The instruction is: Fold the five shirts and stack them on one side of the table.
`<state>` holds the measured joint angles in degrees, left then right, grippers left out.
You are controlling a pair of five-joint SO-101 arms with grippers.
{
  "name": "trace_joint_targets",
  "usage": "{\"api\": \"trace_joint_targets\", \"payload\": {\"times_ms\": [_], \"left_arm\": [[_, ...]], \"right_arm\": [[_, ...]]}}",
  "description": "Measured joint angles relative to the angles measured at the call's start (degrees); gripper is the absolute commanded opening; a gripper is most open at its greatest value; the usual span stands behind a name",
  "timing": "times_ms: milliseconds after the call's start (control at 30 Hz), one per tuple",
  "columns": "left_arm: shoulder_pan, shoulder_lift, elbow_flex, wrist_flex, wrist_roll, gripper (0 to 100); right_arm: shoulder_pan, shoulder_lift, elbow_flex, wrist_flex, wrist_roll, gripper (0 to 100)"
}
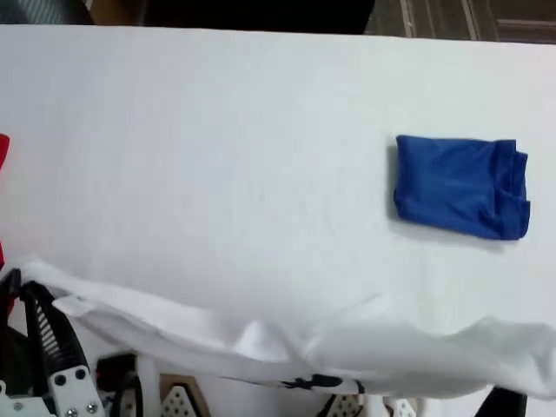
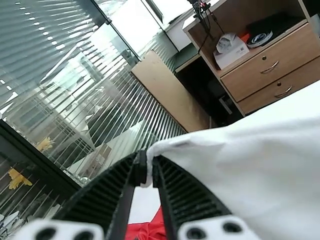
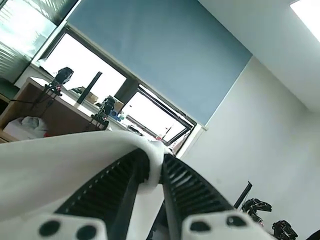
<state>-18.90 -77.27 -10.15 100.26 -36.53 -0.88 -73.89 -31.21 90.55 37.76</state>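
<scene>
— What is the biggest thing here?

— The white desk. It goes from side to side.

— And what is on it?

— A long white shirt. It is stretched out along the near edge of the desk, and it hangs a little in the middle.

— Who holds it?

— Both arms. The left pincer is pinched tight on one end of the white shirt, and the right pincer is pinched tight on the other end.

— Is there another shirt?

— Yes, a blue shirt. It is folded up and lies flat on the right part of the desk, well apart from the white one.

— Anything small?

— A bit of red cloth at the left edge.
</scene>
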Motion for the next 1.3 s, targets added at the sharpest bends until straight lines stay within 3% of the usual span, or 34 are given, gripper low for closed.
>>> {"api": "trace_joint_targets", "payload": {"times_ms": [133,267,567,800,1033,1300], "left_arm": [[0.00,-0.09,2.37,-0.70,0.44,2],[0.00,-0.09,12.13,-9.23,1.32,2],[0.18,10.02,42.02,-41.67,1.41,2],[0.97,29.45,44.92,-56.97,1.32,2],[2.02,49.58,32.00,-59.34,1.32,2],[2.73,67.96,13.45,-51.60,1.32,2]], "right_arm": [[-2.37,0.79,0.35,1.05,0.00,2.1],[-4.48,5.01,7.56,-2.46,0.00,2.2],[-6.59,20.75,38.42,-29.54,0.00,2.2],[-4.75,37.71,50.99,-47.65,0.00,2.2],[-1.58,56.62,43.52,-54.07,0.00,2.2],[-1.14,71.82,25.05,-50.29,0.00,2.2]]}}
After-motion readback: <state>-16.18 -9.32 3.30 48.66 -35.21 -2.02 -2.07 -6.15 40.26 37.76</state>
